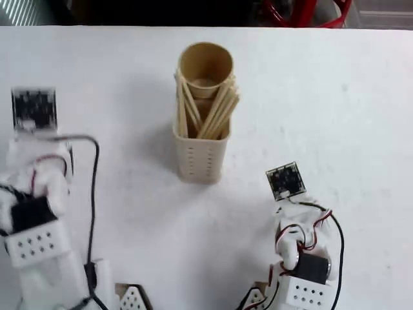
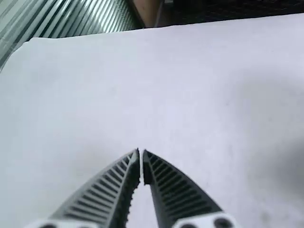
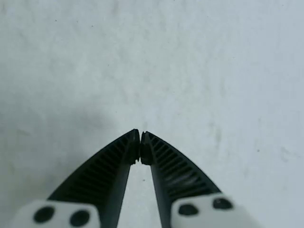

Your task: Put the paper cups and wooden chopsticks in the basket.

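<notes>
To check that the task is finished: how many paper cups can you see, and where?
1. The paper cup stands in the basket, at its far end, behind the chopsticks. More cups may be nested inside it; the high view cannot settle that.

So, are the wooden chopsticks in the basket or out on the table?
In. The chopsticks stand leaning inside the basket, next to the paper cup.

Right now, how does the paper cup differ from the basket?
The paper cup is round and tan; the basket is squarish and cream. The basket's wall has rows of small holes; the cup's shows none. The basket holds the chopsticks; the cup holds none. Both stand upright, mouths open.
</notes>
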`<state>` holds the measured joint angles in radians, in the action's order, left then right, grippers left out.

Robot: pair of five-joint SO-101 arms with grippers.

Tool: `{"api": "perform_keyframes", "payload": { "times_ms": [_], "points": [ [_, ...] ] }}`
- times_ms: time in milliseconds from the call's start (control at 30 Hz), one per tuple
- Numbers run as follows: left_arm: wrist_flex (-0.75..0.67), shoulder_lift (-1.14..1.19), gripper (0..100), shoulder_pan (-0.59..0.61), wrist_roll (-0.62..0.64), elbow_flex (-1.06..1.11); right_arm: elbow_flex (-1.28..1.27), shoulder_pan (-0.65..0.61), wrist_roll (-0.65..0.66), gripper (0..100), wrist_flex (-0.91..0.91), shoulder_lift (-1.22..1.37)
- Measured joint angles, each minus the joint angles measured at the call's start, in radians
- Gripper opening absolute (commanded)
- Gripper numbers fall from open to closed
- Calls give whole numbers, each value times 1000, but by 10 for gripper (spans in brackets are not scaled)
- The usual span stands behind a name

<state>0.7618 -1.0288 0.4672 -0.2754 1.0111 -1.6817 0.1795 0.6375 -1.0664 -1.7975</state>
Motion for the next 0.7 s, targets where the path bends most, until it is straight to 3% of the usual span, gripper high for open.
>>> {"api": "perform_keyframes", "payload": {
  "times_ms": [267, 467, 700],
  "points": [
    [-390, -423, 49, 9, 0, 637, 0, 0, 0, 18, 0, 0],
    [-178, -651, 48, 5, 0, 690, 0, 0, 0, 18, 0, 0],
    [91, -747, 48, -2, 0, 689, 0, 0, 0, 18, 0, 0]
  ]
}}
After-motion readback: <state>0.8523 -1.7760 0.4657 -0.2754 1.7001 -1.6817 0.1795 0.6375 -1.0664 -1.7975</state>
